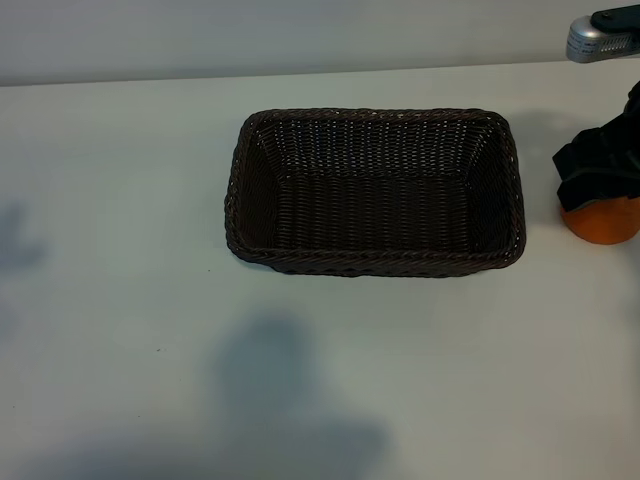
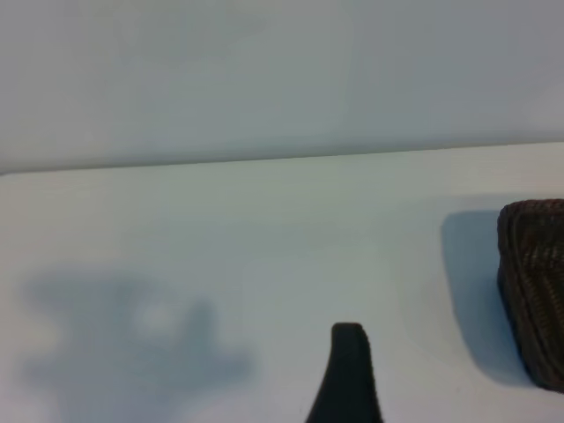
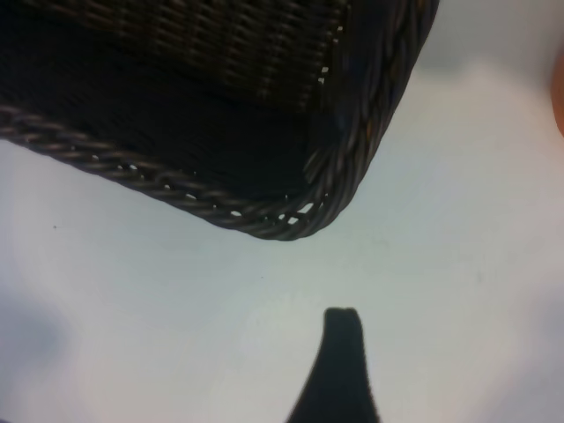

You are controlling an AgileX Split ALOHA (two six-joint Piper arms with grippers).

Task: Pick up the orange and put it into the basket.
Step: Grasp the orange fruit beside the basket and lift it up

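Note:
The orange (image 1: 603, 222) sits on the white table at the far right, to the right of the dark-brown wicker basket (image 1: 375, 262). My right gripper (image 1: 600, 168) hangs well above the table, off to the side of the orange, and hides its top in the exterior view. In the right wrist view one black finger (image 3: 342, 370) shows above bare table, with the basket's corner (image 3: 264, 220) beyond and a sliver of the orange (image 3: 560, 97) at the edge; nothing lies against that finger. The left arm is out of the exterior view. Its wrist view shows one black finger (image 2: 350, 374) over bare table, with the basket's end (image 2: 533, 282) off to the side.
The basket is empty. A silver-grey piece of hardware (image 1: 600, 38) sticks in at the back right corner. The table's far edge meets a pale wall (image 1: 300, 40). Soft shadows lie on the table in front of the basket.

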